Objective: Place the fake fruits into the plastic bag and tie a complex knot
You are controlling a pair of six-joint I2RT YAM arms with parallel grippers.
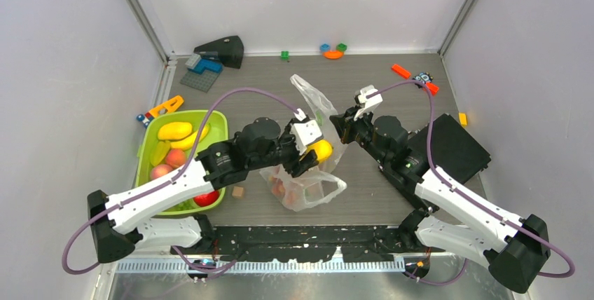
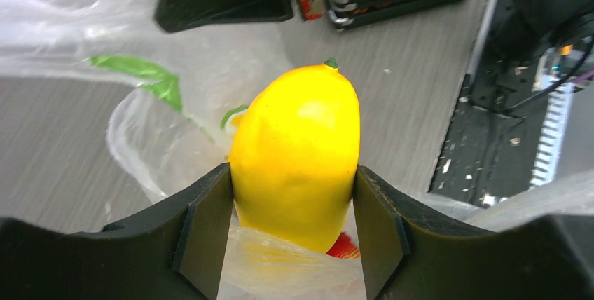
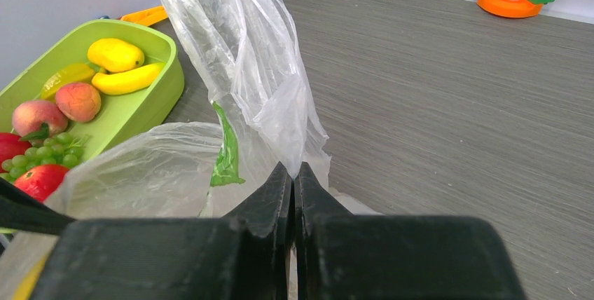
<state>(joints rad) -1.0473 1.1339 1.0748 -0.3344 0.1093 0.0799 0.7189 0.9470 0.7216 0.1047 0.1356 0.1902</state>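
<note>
Left hand (image 2: 291, 202) clamps the glossy, rigid lemon (image 2: 298, 139) across its belly, likely slippery, while right hand (image 3: 294, 174) pinches the flimsy plastic bag (image 3: 238, 69).

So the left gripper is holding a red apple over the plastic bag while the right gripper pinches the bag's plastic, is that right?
Not quite: the left wrist view shows the left gripper shut on a yellow lemon, not a red apple. The rest stands: it is over the plastic bag, and the right gripper is pinching the bag's plastic.
</note>
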